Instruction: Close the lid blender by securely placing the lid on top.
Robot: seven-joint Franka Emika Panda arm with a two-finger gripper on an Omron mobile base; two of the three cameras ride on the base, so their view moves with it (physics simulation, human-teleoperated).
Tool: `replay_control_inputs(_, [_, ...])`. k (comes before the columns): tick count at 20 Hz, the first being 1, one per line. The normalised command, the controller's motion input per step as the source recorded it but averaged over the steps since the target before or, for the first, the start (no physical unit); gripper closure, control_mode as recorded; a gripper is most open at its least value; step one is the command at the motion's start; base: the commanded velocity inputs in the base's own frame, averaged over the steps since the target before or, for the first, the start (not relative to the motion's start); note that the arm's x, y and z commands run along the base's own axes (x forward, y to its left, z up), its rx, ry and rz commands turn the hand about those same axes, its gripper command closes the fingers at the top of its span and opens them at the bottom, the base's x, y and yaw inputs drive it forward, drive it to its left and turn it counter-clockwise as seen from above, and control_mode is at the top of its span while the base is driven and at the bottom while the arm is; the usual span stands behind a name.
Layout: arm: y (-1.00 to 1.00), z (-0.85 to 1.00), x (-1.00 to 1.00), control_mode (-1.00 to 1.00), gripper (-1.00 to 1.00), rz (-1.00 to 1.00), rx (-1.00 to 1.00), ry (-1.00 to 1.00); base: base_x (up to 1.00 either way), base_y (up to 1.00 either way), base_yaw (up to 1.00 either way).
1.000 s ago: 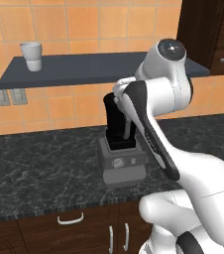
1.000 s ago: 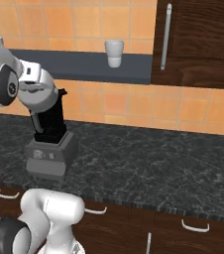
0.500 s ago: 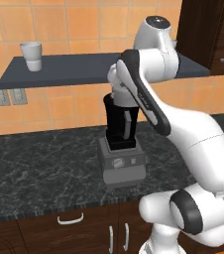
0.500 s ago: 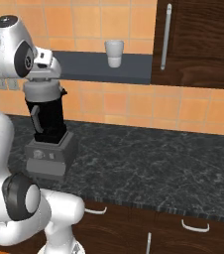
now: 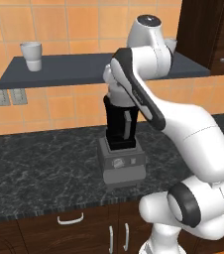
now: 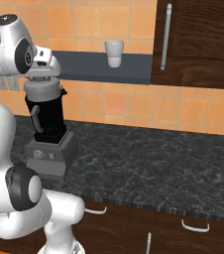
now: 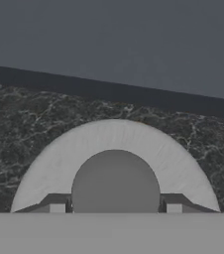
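The two dark fingers (image 7: 57,208) sit clamped on either side of the rounded knob of the lid (image 7: 115,149), a smooth matte grey disc. The lid rests at the mouth of the blender (image 6: 48,130), a glossy black tapered jar on a boxy grey base, near the front edge of the speckled dark stone tabletop (image 6: 158,163). If the disc sits tilted or off-centre, letting go could likely leave it unseated, or a hard push could tip the tall jar.
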Motion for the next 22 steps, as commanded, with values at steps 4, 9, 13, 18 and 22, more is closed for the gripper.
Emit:
replay_control_inputs(4, [0.07, 0.0, 0.39, -1.0, 1.0, 0.01, 0.0, -0.14, 0.0, 0.0, 0.0])
replay_control_inputs(9, [0.09, 0.0, 0.52, -1.0, 1.0, 0.04, 0.02, -0.07, 0.0, 0.0, 0.0])
replay_control_inputs(13, [0.1, 0.01, 0.19, -1.0, 1.0, 0.03, 0.0, -0.07, 0.0, 0.0, 0.0])
replay_control_inputs(18, [0.0, -0.01, 0.07, -1.0, 1.0, 0.04, 0.0, -0.17, 0.0, 0.0, 0.0])
replay_control_inputs(22, [-0.01, -0.19, -0.38, -1.0, 1.0, 0.05, 0.03, -0.3, 0.0, 0.0, 0.0])
